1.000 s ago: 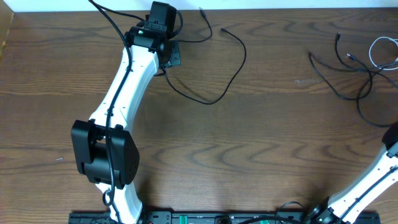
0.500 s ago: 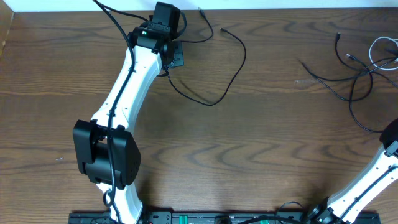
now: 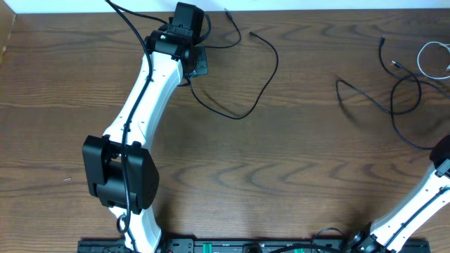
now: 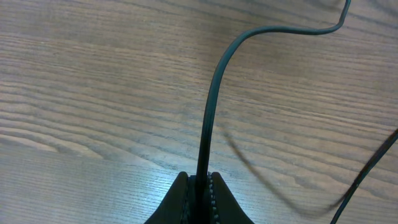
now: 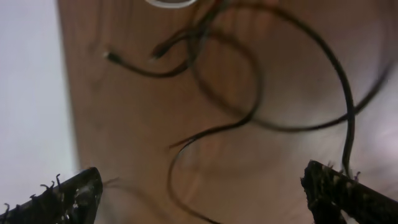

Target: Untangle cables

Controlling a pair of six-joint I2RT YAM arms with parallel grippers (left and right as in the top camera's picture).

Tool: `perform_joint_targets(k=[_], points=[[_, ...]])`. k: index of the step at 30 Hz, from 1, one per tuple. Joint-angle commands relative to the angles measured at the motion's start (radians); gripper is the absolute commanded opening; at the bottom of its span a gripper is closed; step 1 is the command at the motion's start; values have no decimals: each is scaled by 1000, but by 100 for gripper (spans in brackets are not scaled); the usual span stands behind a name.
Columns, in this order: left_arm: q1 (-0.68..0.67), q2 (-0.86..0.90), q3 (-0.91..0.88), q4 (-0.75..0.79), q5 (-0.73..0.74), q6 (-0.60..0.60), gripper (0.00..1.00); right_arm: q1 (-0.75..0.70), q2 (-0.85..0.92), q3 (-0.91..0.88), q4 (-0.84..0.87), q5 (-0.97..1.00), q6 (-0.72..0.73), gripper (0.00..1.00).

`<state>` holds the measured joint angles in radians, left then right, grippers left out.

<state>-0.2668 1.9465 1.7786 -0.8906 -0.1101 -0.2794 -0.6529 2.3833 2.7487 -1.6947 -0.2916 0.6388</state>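
My left gripper [image 3: 195, 62] at the far left-centre of the table is shut on a thin black cable [image 3: 265, 83]. That cable curves out over the wood to the right, and in the left wrist view it [image 4: 211, 99] rises straight out of the closed jaws [image 4: 199, 186]. A second black cable [image 3: 394, 105] lies in loose loops at the far right, crossing a white cable [image 3: 430, 55] at the table's right edge. In the right wrist view my right gripper [image 5: 202, 186] is open above the black loops [image 5: 255, 81], holding nothing. A bit of white cable [image 5: 168, 3] shows at the top.
The wooden table's [image 3: 281, 161] far edge meets a white wall [image 3: 316, 4]. My right arm [image 3: 429, 197] comes in from the lower right corner. The left arm's thicker black cable [image 3: 126, 24] runs off the top edge.
The black cable at the right has shifted: its left end slid left and toward the front, and its loops have changed shape. The left arm moved slightly right, then held still.
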Motion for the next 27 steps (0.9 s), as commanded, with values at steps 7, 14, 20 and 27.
perform_joint_targets(k=[7, 14, 20, 27], points=[[-1, -2, 6, 6, -2, 17, 7, 48, -14, -1, -3, 106, -385, 99], [13, -12, 6, 35, -3, 17, 7, 197, -6, -6, 18, 119, -523, 97], [78, -84, 6, 32, -2, 16, 7, 340, 19, -23, 31, 145, -524, 93], [127, -135, 6, -29, -2, 16, 8, 466, 56, -24, 56, 222, -525, 72]])
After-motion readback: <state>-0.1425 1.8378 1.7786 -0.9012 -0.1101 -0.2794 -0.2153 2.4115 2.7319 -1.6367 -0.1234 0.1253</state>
